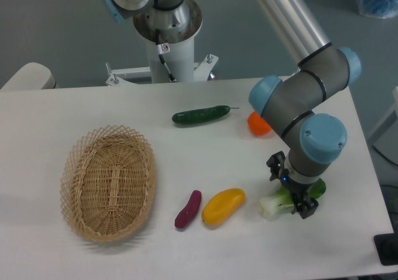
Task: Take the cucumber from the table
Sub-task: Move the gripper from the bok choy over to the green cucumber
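The cucumber (201, 115) is long, dark green and glossy, with a thin stem tip pointing right. It lies on the white table (56, 112) at the back middle. My gripper (290, 190) is at the front right, far from the cucumber, pointing down at a leafy bok choy (278, 201). Its two dark fingers (305, 210) stand apart on either side of the bok choy, which lies on the table. The jaws look open and hold nothing lifted.
A wicker basket (109, 182) stands at the front left. A small purple eggplant (188, 209) and a yellow fruit (223, 206) lie at the front middle. An orange fruit (258, 124) sits behind the arm's wrist. The robot base (168, 40) stands at the table's back edge.
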Robot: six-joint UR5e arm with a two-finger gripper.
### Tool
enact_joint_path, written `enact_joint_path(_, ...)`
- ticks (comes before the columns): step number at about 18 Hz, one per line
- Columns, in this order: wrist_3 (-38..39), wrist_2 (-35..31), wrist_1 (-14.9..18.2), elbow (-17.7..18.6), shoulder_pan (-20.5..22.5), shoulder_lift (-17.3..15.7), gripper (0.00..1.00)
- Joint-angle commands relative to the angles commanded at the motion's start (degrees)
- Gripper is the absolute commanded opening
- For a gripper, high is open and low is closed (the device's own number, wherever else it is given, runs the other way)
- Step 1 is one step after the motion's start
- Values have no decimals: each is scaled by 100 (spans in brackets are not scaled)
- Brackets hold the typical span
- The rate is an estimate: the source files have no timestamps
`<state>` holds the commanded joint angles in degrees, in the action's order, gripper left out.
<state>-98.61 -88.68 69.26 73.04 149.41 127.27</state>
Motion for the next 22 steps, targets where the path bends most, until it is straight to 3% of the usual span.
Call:
enact_joint_path(8, 0, 26, 18, 70, 0, -52, 100)
enact_joint_path(12, 0, 44, 0, 421, -9, -237, 100)
enact_joint_path(16, 0, 44, -9, 877, -18, -526, 100)
enact_joint_path(22, 0, 44, -53, 2221, 105, -1431, 100)
